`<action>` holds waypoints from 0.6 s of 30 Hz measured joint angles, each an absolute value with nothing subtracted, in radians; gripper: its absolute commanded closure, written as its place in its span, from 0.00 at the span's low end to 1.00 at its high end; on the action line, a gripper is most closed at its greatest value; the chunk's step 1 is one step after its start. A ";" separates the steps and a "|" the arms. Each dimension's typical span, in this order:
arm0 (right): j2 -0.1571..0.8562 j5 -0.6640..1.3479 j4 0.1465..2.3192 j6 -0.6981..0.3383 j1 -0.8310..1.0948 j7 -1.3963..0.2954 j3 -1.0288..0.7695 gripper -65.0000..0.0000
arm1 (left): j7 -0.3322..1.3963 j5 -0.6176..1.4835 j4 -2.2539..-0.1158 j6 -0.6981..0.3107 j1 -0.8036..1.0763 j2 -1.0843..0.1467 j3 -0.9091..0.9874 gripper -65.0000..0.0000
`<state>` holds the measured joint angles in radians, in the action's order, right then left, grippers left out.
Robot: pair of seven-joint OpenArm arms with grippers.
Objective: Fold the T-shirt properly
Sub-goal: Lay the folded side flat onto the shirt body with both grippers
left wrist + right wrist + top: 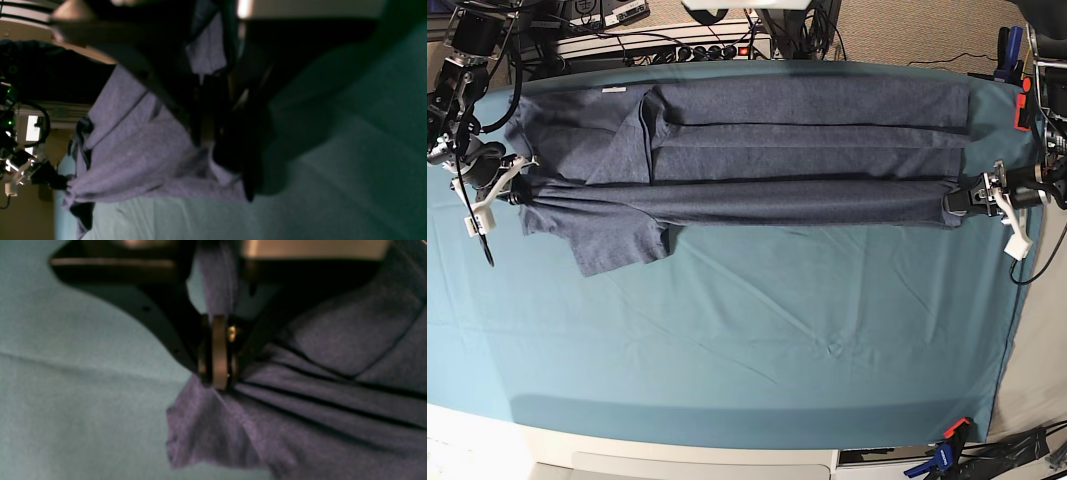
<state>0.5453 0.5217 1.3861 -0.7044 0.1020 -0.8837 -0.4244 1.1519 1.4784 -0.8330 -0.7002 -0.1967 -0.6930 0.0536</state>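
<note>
The slate-blue T-shirt (777, 150) lies in a long band across the back of the table, its near edge pulled into a taut fold between both arms. On the right of the base view my left gripper (954, 204) is shut on the hem end, and grey cloth (133, 143) runs out from between its dark fingers (186, 110). At the left, my right gripper (515, 196) pinches the shoulder end. Pleats of fabric (317, 406) fan out from its tips (217, 380). One sleeve (617, 245) hangs toward the front.
A teal tablecloth (777, 330) covers the whole table. Clamps hold it at the front right corner (947, 440) and the right edge (1024, 100). A power strip and cables (677, 45) run behind the far edge.
</note>
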 measured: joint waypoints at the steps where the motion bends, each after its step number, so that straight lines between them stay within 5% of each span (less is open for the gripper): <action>1: 0.545 0.520 1.386 -0.704 0.102 -0.887 -0.424 0.74 | 1.152 1.478 -0.833 -0.700 -0.197 -0.693 0.054 1.00; 3: 0.546 0.517 1.386 -0.704 0.102 -0.898 -0.425 0.60 | 1.152 1.478 -0.833 -0.700 -0.197 -0.693 0.054 1.00; 7: 0.546 0.517 1.386 -0.703 0.102 -0.902 -0.425 0.58 | 1.153 1.478 -0.833 -0.700 -0.197 -0.693 0.054 1.00; 13: 0.546 0.517 1.386 -0.703 0.102 -0.901 -0.425 0.58 | 1.174 1.509 -0.836 -0.701 -0.197 -0.693 0.054 0.59; 18: 0.546 0.517 1.386 -0.703 0.102 -0.901 -0.425 0.58 | 1.174 1.510 -0.838 -0.705 -0.197 -0.693 0.054 0.58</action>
<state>0.5457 0.5171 1.3861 -0.7033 0.1020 -0.9009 -0.4252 1.1740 1.5097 -0.8379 -0.7048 -0.1970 -0.6930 0.0536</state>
